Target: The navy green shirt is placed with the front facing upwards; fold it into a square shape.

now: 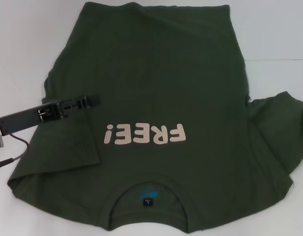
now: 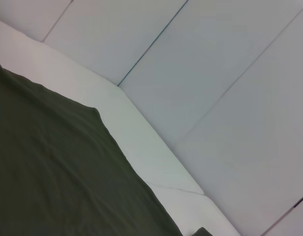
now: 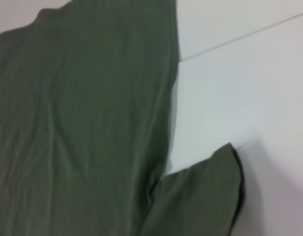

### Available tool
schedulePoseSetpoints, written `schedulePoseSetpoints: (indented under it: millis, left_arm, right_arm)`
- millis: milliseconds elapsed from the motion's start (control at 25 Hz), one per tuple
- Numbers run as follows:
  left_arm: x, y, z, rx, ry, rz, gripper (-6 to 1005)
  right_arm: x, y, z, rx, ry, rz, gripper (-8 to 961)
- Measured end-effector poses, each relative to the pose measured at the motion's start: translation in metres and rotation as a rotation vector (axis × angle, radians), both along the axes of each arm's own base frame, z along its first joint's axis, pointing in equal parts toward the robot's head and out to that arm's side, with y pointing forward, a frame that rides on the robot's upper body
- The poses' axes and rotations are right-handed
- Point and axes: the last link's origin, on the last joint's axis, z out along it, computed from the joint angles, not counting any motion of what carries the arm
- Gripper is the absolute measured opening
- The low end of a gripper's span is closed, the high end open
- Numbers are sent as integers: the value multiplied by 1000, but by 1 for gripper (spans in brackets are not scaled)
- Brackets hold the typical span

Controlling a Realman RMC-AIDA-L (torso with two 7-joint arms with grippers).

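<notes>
Nearest us in the head view is the collar of the navy green shirt (image 1: 161, 123), with its blue label, close to the bench's (image 1: 23, 44) near edge; the shirt lies front up across the middle, hem toward the far edge, "FREE!" print (image 1: 144, 133) reading upside down to us. The left sleeve is already folded inward, and the left gripper (image 1: 90, 101) hovers well above that fold near the left edge; we cannot tell whether its jaws are open or closed. The left wrist view shows only a shirt edge on white bench. In the right wrist view we see the right sleeve (image 3: 205, 196) held up off the bench, apart from the body's side; the right gripper itself appears nowhere. We judge the right sleeve is already pinched at its outer hem, perhaps slightly curled, and next we lay it inward flat, matching the left fold.
</notes>
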Motion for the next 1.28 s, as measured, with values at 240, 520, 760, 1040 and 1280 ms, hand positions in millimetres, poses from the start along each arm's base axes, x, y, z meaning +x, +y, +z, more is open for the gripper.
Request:
schedulePoseSetpoints:
  millis: [240, 520, 760, 1040, 1280]
  left_arm:
    - [-4, -1, 3, 15, -5, 15, 657]
    - [-5, -1, 5, 32, -15, 18, 658]
    - [-3, -1, 6, 39, -22, 14, 657]
    - [-3, 2, 10, 60, -38, 22, 658]
    - [-8, 1, 17, 94, -57, 47, 658]
  right_arm:
    - [-4, 8, 7, 31, 3, -22, 47]
    - [-9, 14, 13, 49, 14, -31, 58]
    - [-20, 16, 6, 23, 52, -20, 67]
    - [-57, 14, -27, -154, 123, 62, 78]
    - [-89, 18, -53, -262, 134, 130, 87]
